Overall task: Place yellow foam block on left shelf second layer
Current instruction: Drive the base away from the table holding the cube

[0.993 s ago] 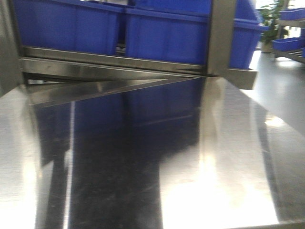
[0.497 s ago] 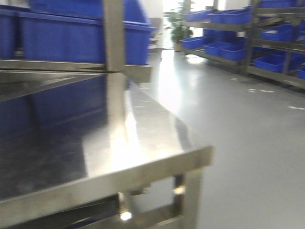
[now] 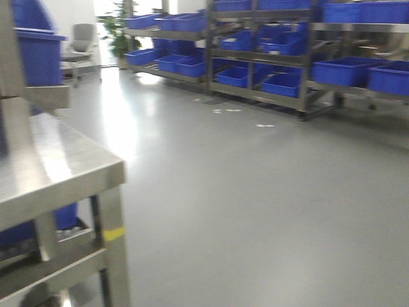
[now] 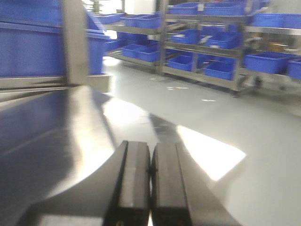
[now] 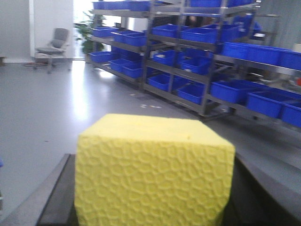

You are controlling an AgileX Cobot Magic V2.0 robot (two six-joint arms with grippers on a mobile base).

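The yellow foam block (image 5: 153,169) fills the lower middle of the right wrist view, held between the two dark fingers of my right gripper (image 5: 153,197), which is shut on it above the grey floor. My left gripper (image 4: 150,169) is shut and empty, its two black pads pressed together over the steel shelf surface (image 4: 56,136). In the front view the steel shelf (image 3: 57,173) stands at the left edge with a blue bin (image 3: 35,54) on its upper level. Neither gripper shows in the front view.
Rows of steel racks with several blue bins (image 3: 345,67) line the far wall across the grey floor (image 3: 255,204). A grey chair (image 3: 80,45) and a potted plant (image 3: 118,29) stand at the back left. The shelf's leg (image 3: 115,256) carries a yellow mark.
The front view has swung right: the steel shelf slid from filling the frame to the left edge, and the open floor and far racks came into view.
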